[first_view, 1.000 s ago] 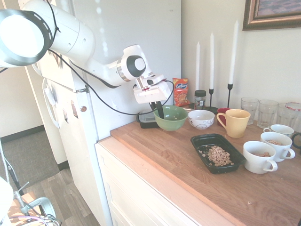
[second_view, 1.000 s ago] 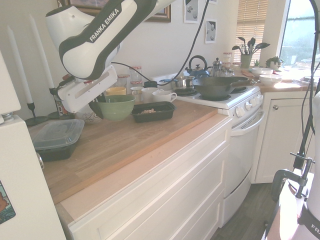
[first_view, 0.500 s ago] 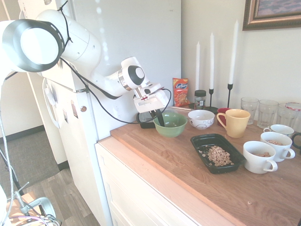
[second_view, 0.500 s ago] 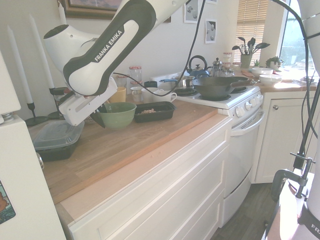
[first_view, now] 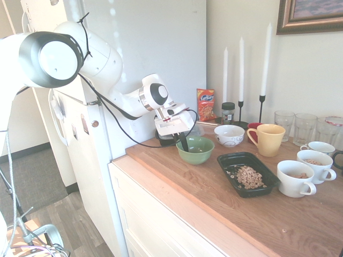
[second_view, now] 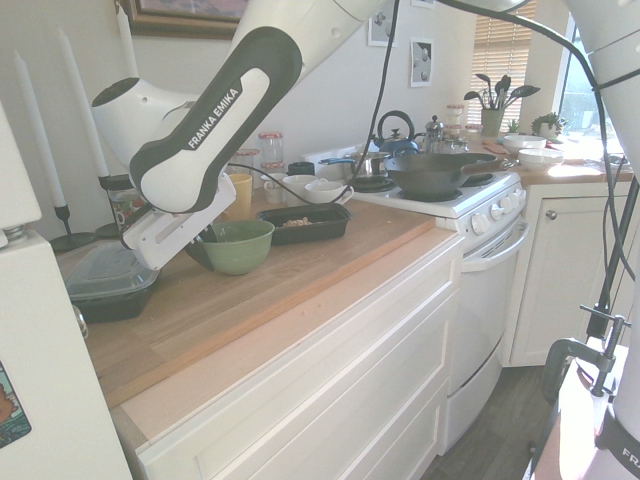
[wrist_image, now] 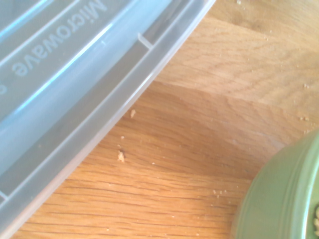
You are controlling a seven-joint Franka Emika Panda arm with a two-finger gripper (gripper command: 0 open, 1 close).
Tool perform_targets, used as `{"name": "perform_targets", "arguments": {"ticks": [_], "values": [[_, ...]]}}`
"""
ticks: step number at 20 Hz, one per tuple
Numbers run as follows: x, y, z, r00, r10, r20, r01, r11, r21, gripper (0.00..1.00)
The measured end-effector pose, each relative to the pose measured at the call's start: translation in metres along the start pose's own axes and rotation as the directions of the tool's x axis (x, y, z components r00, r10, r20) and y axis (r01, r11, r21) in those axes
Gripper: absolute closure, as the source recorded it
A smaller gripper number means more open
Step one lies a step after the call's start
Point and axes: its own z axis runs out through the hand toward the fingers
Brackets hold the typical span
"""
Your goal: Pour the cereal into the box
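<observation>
The tool [first_view: 183, 142] dips behind the green bowl's [first_view: 196, 150] rim, so its fingertips are hidden. The wrist view cuts off the bowl and the clear lid [wrist_image: 65, 84]. A mug [first_view: 338, 158] at the tabletop's far end is cropped.

2 exteriors, 1 close wrist

Desk [first_view: 203, 184]: wooden top.
On it: green bowl [first_view: 195, 149], black box [first_view: 247, 173] holding cereal [first_view: 249, 176], yellow mug [first_view: 267, 139], white cups [first_view: 295, 178], lidded container [second_view: 108, 283].
</observation>
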Motion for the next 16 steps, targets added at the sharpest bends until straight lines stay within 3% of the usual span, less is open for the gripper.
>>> {"name": "perform_targets", "arguments": {"ticks": [7,8,12,16], "values": [[0.0000,0.0004,0.0042,1.000,0.003,0.007,-0.002,1.000,-0.001,1.00],[0.0000,0.0004,0.0049,1.000,0.003,0.007,-0.002,1.000,-0.002,0.00],[-0.0004,0.0004,0.0058,1.000,0.006,0.015,-0.006,1.000,-0.001,0.00],[0.0031,0.0019,0.0007,0.997,0.014,0.082,-0.016,1.000,0.026,0.00]]}}
